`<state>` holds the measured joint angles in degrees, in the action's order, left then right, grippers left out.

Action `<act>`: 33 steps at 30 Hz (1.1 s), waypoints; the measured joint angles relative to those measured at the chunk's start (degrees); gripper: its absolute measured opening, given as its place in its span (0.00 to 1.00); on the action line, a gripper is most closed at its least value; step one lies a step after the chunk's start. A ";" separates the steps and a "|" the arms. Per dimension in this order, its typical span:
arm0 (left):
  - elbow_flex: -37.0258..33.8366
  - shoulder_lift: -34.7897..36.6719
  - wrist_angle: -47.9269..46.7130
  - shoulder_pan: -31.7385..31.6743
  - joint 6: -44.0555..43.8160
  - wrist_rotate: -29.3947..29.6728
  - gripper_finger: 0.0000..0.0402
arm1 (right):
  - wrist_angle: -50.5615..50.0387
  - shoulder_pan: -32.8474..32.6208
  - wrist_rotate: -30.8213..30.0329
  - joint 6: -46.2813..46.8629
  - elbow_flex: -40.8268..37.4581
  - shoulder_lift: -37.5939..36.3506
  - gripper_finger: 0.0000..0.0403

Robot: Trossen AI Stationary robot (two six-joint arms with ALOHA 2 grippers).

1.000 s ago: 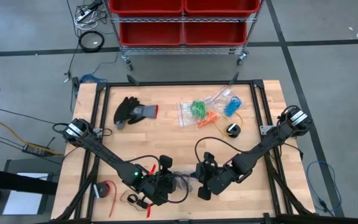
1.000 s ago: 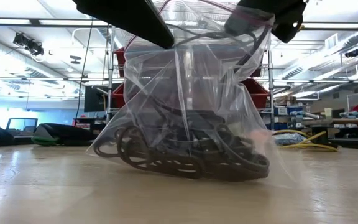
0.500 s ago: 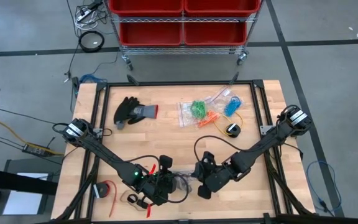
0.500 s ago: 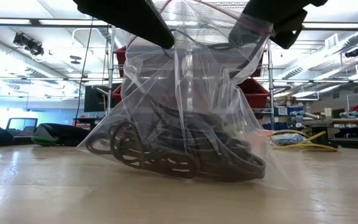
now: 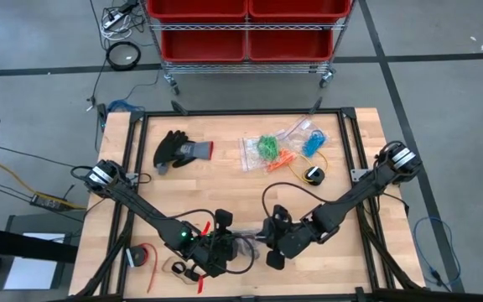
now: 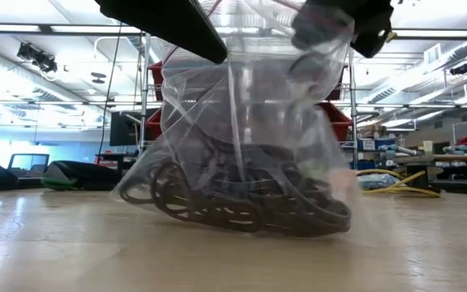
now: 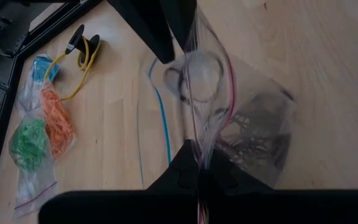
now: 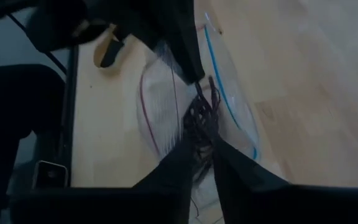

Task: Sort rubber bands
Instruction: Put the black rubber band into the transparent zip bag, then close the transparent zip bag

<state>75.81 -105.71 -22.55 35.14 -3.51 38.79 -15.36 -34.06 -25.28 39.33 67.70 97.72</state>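
A clear zip bag stands on the table near its front edge, its bottom resting on the wood. A heap of black rubber bands lies inside it. My left gripper is shut on the bag's rim. My right gripper stands at the bag's mouth, opposite the left. Its fingers are slightly apart, with black band strands just past their tips. In the high view both grippers meet over the bag. My left gripper pinches the bag's top rim at the pink zip strip between its two fingers. It comes slanting down from the table's left. The rim is lifted, the bag hangs below it, and the bag's bottom sits on the table. Whether my right gripper touches the black strands or the bag, I cannot tell.
At the far centre lie small bags of green, orange and blue bands. A yellow cable with a black end lies beside them. A black glove lies at the far left and a red roll near the front left.
The bag's top corner under my right gripper was drawn up taut. It now shows blurred, with a dark smear just below it inside the bag. The bag's walls have swayed a little while its bottom has stayed on the table. My left gripper has kept its hold.
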 joint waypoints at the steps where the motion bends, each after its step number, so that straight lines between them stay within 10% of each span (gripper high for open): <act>1: 0.00 0.00 0.00 0.00 0.00 0.00 0.01 | 0.26 -0.06 -0.09 -0.29 0.00 -0.39 0.16; 18: 0.00 0.00 0.00 0.00 -0.20 0.00 0.01 | -10.24 -4.63 -17.08 0.04 0.00 -7.46 0.18; 33: 0.00 0.00 0.52 0.00 -0.24 0.00 0.01 | -13.91 -5.81 -16.40 7.35 -0.02 -7.44 0.16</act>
<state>75.81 -105.71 -22.03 35.14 -3.75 38.79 -29.27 -39.87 -41.68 46.68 67.68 90.28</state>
